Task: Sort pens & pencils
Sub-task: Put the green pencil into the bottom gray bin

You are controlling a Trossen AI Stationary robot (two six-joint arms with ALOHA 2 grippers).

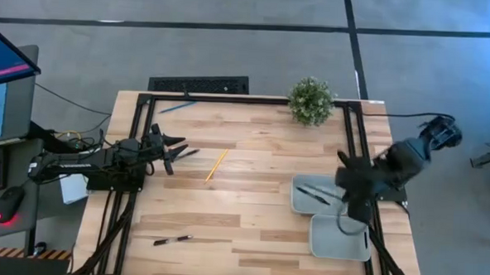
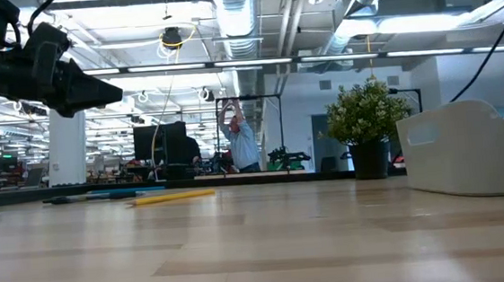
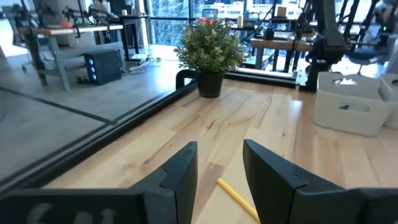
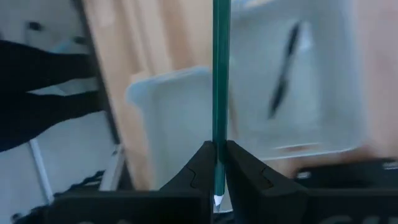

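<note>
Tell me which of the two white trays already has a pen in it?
The tray farther from the table's front edge: a dark pen lies in it. The other tray, nearer that edge, looks empty. The right hand, gripping a green pencil, hangs over them.

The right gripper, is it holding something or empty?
Holding. The right gripper is shut on a thin green pencil, above the white trays.

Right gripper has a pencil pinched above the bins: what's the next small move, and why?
Probably lower the right gripper over the empty bin and open: it grips the green pencil, and the other bin already holds a black pen.
</note>
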